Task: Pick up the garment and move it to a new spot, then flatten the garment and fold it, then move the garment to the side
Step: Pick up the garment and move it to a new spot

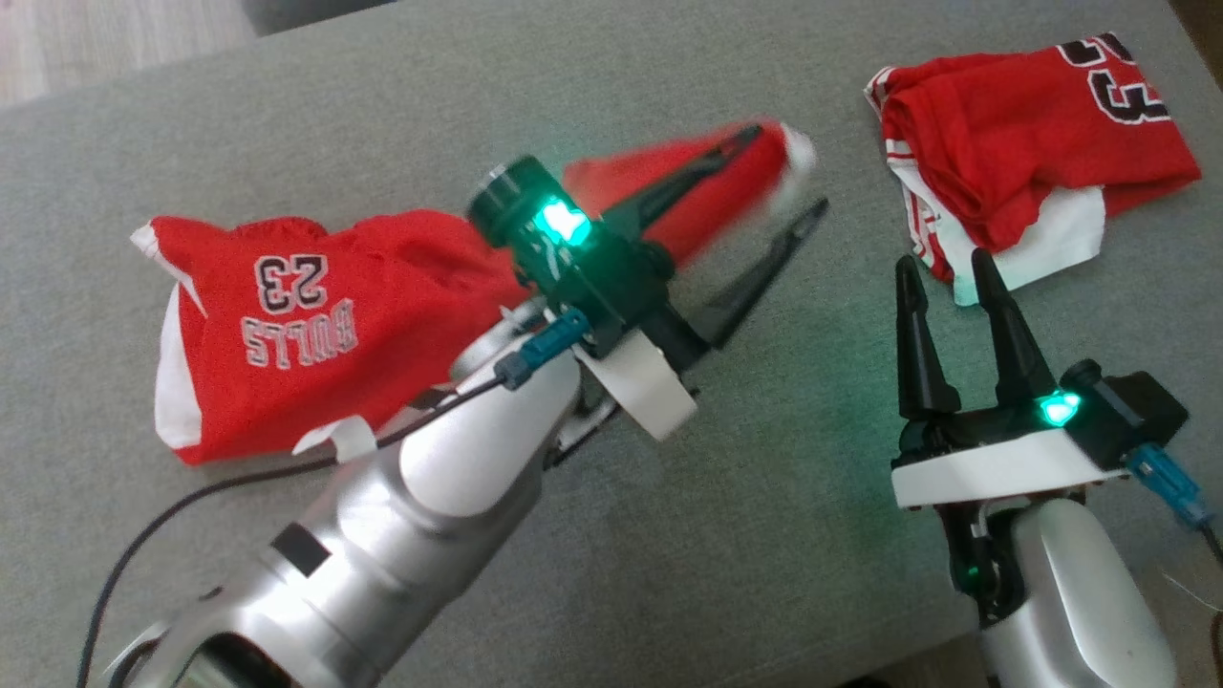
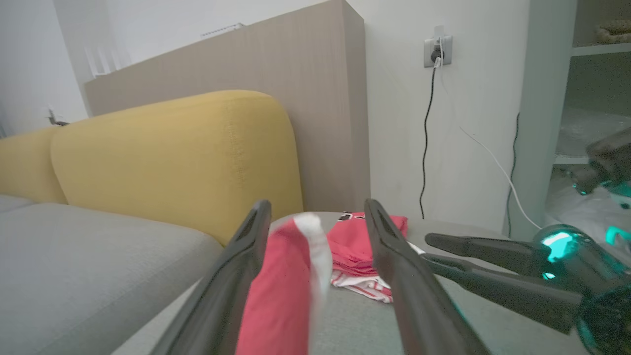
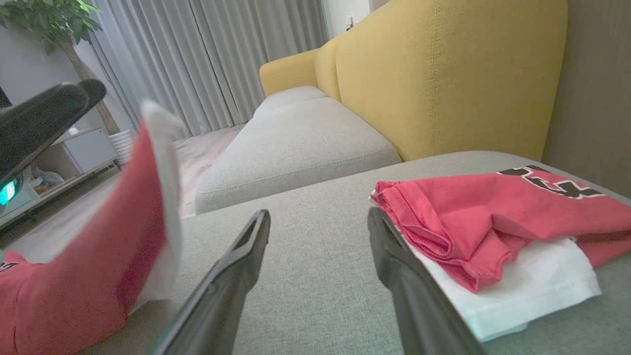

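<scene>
Black fingers of the left hand [image 1: 791,167] stand wide apart, with a blurred red-and-white end of the garment [image 1: 315,334] between them and nothing pinching it, probably so it can drop flat. The rest lies bunched toward the left edge of the grey sofa seat [image 1: 669,535]. The right hand [image 1: 941,260], also spread and empty, hovers just beside a folded red pile [image 1: 1032,134] at the far right corner, seemingly ready to help flatten.
</scene>
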You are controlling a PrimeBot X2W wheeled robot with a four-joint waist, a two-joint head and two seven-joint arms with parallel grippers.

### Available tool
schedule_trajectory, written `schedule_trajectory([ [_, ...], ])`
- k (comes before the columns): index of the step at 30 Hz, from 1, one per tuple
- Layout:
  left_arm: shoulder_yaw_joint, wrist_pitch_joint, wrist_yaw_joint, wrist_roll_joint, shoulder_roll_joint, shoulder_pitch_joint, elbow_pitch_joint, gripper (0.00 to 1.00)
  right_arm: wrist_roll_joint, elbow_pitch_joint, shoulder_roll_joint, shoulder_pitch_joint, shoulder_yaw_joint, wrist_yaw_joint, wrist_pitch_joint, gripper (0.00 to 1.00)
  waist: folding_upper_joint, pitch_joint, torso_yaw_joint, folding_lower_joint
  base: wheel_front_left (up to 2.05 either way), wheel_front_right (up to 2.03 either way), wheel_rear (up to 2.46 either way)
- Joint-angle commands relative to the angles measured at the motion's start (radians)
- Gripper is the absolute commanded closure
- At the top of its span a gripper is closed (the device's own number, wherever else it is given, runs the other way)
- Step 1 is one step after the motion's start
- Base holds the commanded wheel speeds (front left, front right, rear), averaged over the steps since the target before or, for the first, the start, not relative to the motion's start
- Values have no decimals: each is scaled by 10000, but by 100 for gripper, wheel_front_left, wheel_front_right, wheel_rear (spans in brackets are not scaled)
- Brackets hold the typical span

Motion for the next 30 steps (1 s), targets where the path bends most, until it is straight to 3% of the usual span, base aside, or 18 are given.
schedule_trajectory([
  [1,177,-71,21,-141,-4,-372,-333,0,77,-343,-18,-221,202,-7,-107,0,0,53,10,-2,0,0,0],
  [6,-160,-90,339,-629,-9,-249,-478,0,-38,-312,-18,-191,58,-7,-107,0,0,-117,525,-2,0,0,0],
  [11,812,-93,929,-819,35,137,-744,0,-225,-326,-18,-101,-175,-7,-107,0,0,-613,1383,-2,0,0,0],
  [20,3070,-94,1794,-1015,1533,2576,-973,0,-569,-389,-18,410,-620,-7,-107,0,0,-1395,3044,-2,0,0,0],
  [24,3553,-94,1880,-1092,1843,3933,-890,0,-688,-352,-18,674,-667,-7,-107,0,0,-1602,3587,-2,0,0,0],
  [30,4223,-94,1902,-1165,1649,5208,-1079,0,-714,-297,-18,854,-583,-7,-107,0,0,-1705,3888,-2,0,0,0],
])
